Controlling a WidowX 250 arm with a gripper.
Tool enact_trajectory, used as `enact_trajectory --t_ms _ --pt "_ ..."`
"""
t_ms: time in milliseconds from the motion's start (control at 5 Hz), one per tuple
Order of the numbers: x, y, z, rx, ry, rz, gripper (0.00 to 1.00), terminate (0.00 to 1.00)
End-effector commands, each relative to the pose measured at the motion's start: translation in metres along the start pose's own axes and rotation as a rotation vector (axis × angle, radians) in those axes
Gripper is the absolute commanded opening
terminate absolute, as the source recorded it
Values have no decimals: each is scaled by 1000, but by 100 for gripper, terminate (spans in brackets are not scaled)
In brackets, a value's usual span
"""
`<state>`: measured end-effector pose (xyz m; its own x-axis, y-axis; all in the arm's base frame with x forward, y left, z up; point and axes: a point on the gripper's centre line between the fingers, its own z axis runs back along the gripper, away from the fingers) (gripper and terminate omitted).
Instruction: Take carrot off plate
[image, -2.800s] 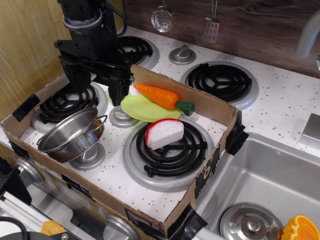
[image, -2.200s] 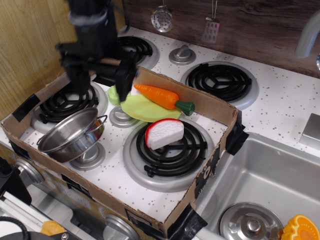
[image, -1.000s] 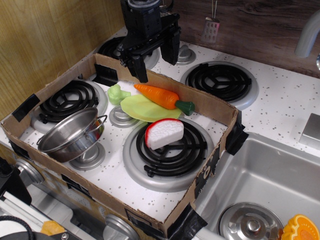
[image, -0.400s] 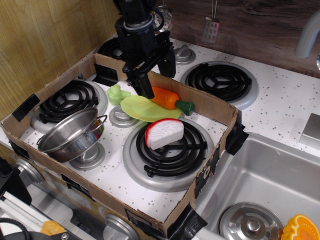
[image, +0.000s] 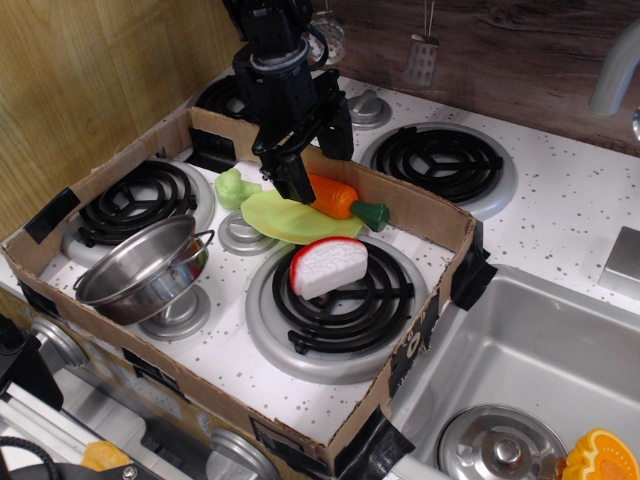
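The black robot hand (image: 318, 160) hangs over the far part of the shallow brown cardboard tray (image: 420, 215) that sits on the white speckled toy stove tabletop (image: 570, 215). Its two dark fingers (image: 291, 172) point down and are spread apart, one on each side of the thinner part of the glossy orange plastic toy carrot (image: 335, 195). The near finger covers the carrot's thin end; the pictures do not show whether either finger touches the carrot.

The carrot lies across the far edge of the small flat pale yellow-green plastic plate (image: 285, 217), with its dark green stub top pointing toward 4 o'clock and overhanging the plate rim. The plate rests inside the tray, at 12 o'clock of the large black coil burner (image: 340, 300).

Surrounding items, located from the plate:
- At 9 o'clock, just beside the plate: a small green lumpy toy vegetable (image: 233, 187).
- At 5 o'clock, near the plate: a white toy wedge with a red rim (image: 327, 265), lying on the large coil burner.
- At 8 o'clock, apart from the plate: a tilted steel pot (image: 145, 268) with wire handles, resting on a grey knob disc.

Outside the tray, at 4 o'clock of it, a steel sink basin (image: 530, 360) holds a round metal lid (image: 497, 447) and an orange ridged toy fruit slice (image: 603, 457) at the picture's lower right corner
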<state>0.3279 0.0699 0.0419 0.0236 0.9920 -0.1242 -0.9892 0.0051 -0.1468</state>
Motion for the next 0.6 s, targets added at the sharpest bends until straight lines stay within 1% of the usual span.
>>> enact_trajectory --t_ms 0,200,400 --pt "7 5 8 -42 -27 22 100 0" --pt "7 4 2 -65 -16 25 100 0" --pt "5 3 -8 -104 9 41 100 0"
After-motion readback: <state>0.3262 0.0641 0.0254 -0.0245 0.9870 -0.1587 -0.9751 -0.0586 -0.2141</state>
